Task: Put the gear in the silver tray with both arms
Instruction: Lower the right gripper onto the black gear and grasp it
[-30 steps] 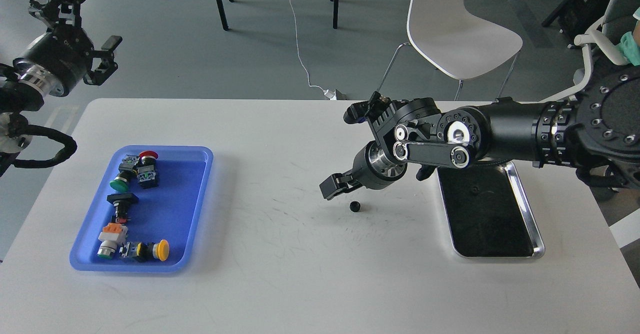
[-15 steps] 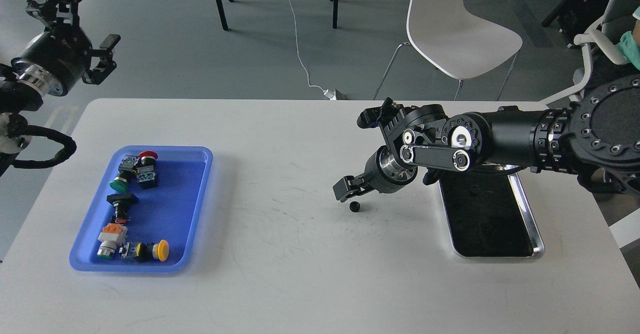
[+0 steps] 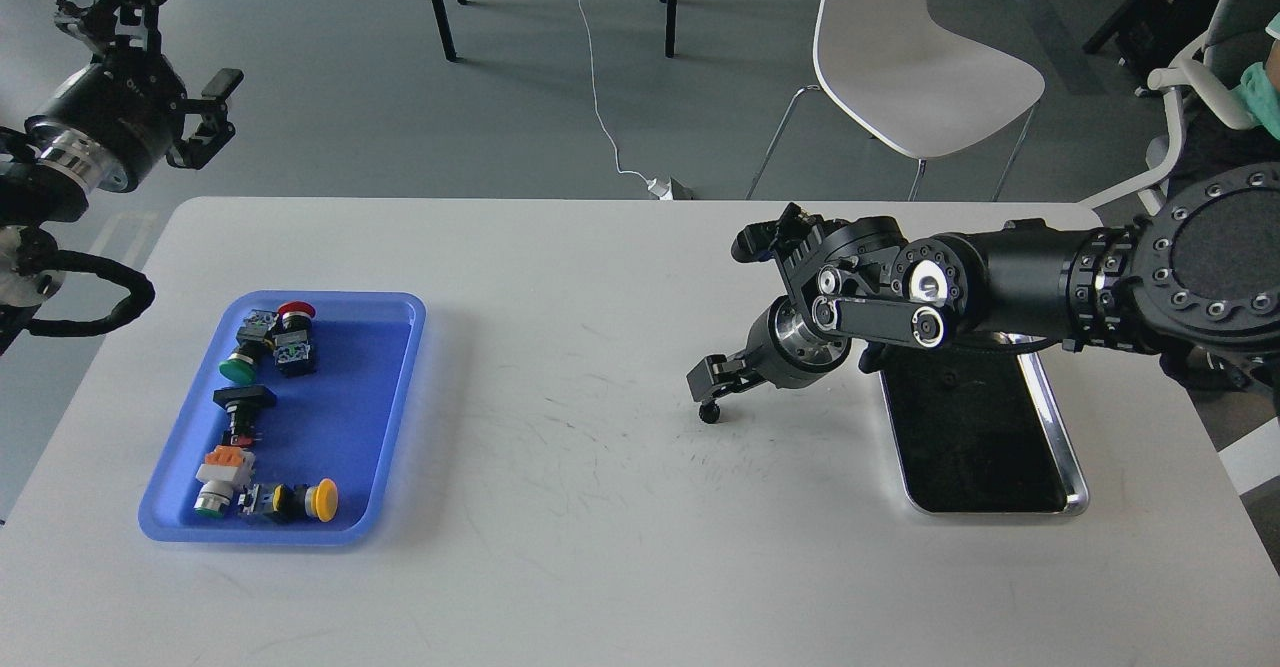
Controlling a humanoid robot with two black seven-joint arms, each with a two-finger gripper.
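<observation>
The gear (image 3: 709, 413), a small black toothed wheel, lies on the white table left of the silver tray (image 3: 1053, 417). That tray is shiny steel with a dark mirror floor, and my right arm covers its far end. My right gripper (image 3: 712, 379) hangs just above the gear, pointing down and to the left. It is seen side-on, so I cannot tell its two fingers apart, nor whether it touches the gear. My left gripper (image 3: 198, 29) is raised beyond the table's far left corner, open and holding nothing.
A blue plastic tray (image 3: 340, 417) with several push-button switches sits at the left of the table (image 3: 560, 547). A white chair (image 3: 905, 57) and black table legs stand on the floor behind. A cable runs across the floor.
My right gripper has moved right and down, from left of the gear to just above it. The gear has stayed in place. The left arm has barely moved.
</observation>
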